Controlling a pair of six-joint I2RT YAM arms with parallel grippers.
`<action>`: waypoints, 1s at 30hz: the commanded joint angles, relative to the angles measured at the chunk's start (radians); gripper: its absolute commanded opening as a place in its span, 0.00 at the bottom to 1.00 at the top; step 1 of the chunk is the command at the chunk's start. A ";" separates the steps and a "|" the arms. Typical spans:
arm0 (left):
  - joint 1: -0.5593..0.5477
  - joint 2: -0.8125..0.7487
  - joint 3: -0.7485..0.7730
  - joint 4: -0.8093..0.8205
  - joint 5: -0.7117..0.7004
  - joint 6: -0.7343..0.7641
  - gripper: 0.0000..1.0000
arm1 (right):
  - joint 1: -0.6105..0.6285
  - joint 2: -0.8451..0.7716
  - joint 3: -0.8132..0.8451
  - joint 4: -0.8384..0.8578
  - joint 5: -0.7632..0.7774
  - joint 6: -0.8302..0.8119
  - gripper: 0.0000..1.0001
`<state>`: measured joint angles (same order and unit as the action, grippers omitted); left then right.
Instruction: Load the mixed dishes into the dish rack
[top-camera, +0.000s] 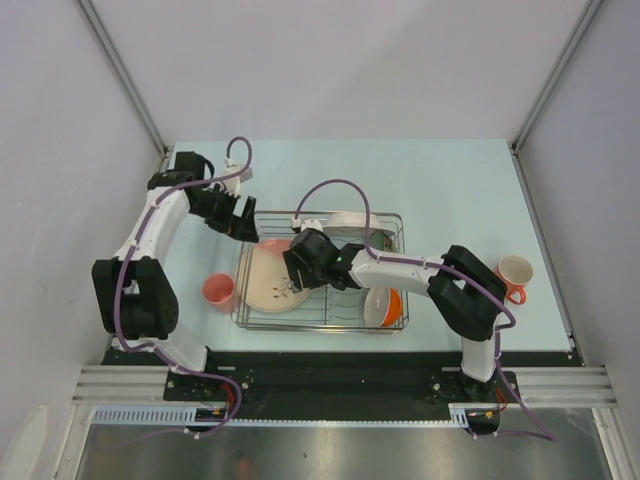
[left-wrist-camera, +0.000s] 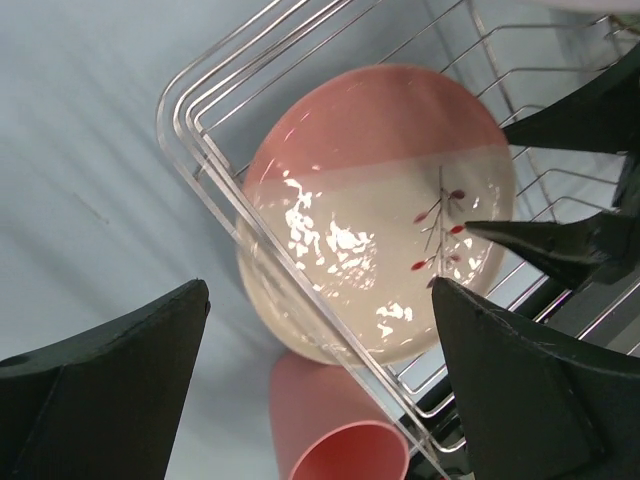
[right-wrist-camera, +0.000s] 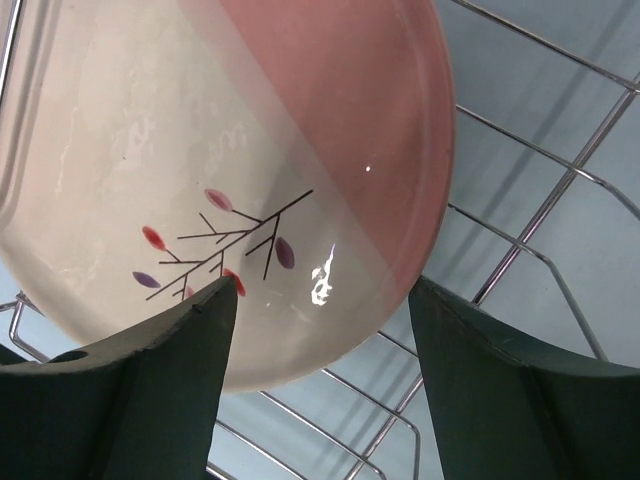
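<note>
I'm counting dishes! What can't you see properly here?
Top view: the right arm hides the middle of the dish rack and part of the orange bowl.
Left wrist view: the bottom edge cuts off the pink cup.
Right wrist view: the plate runs off the top edge.

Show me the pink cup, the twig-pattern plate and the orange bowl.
pink cup (top-camera: 218, 291), top view, inside its rim.
twig-pattern plate (left-wrist-camera: 350, 230), left wrist view, glossy cream centre.
orange bowl (top-camera: 378, 307), top view, its white inside.
</note>
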<state>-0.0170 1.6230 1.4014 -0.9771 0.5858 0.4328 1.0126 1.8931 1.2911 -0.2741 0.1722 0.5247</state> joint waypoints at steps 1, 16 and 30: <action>0.098 -0.022 -0.039 -0.023 0.000 0.078 1.00 | -0.011 0.060 0.001 -0.010 0.001 0.090 0.73; 0.219 0.236 -0.154 -0.104 0.247 0.121 1.00 | 0.020 0.067 -0.013 -0.034 0.065 0.084 0.72; 0.242 0.344 -0.118 -0.221 0.425 0.190 1.00 | 0.041 0.057 -0.042 0.007 0.087 0.078 0.72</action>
<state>0.2195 1.9392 1.2545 -1.1362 0.9119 0.5404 1.0431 1.9095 1.2911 -0.2573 0.2817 0.5507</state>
